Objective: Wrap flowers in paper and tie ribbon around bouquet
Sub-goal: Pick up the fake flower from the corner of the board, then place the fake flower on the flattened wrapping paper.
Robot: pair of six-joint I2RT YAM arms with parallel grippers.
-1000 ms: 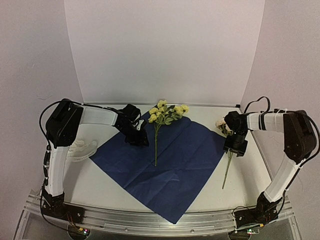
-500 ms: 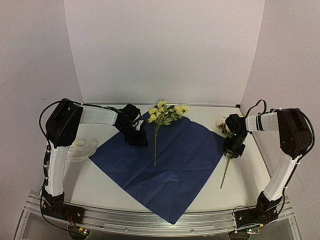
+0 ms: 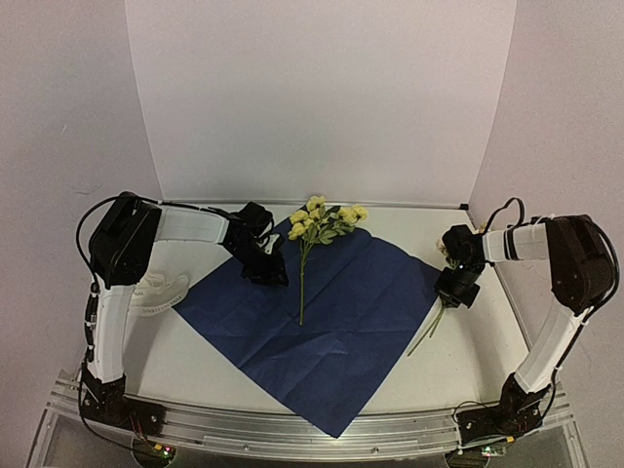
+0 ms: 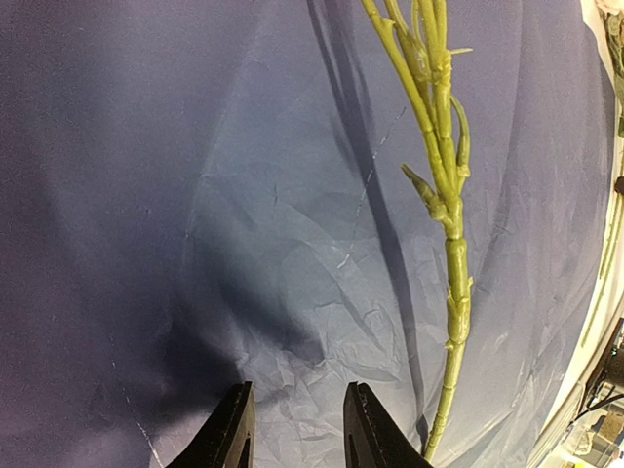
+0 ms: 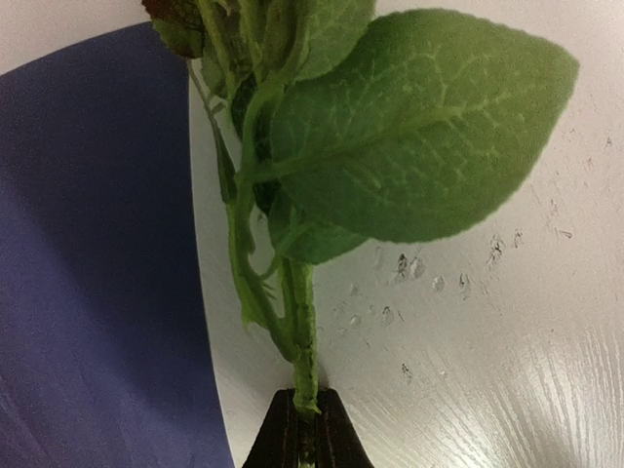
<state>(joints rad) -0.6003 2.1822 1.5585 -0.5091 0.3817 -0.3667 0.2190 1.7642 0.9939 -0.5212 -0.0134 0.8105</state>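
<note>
A: Plain white backdrop [image 3: 322, 97] behind; below, smooth white surface [image 3: 185, 361] under a navy paper [image 3: 331, 322] spread as a diamond, thin, matte, creased. And the flowers?

B: On the paper's far corner, yellow flowers [image 3: 322, 222], with one long knobbly stem down the middle. Off the right edge, over bare surface, second flower stem [image 5: 300, 331], pinched in the fully closed right end effector [image 5: 304, 429].

A: And the left end effector [image 4: 297, 429]?

B: Partly open, gripping nothing, low over the paper just beside the yellow stem.

A: Best way to carry on?

B: Probably lift first, then swing left, to keep the trailing stem from snagging such flimsy paper. Lay alongside the yellow stem, blooms level. Mind the broad veined leaf [image 5: 419, 127]: soft, likely to catch. Leave the cream ribbon [image 3: 161, 292], heaped at the left, for later.
</note>
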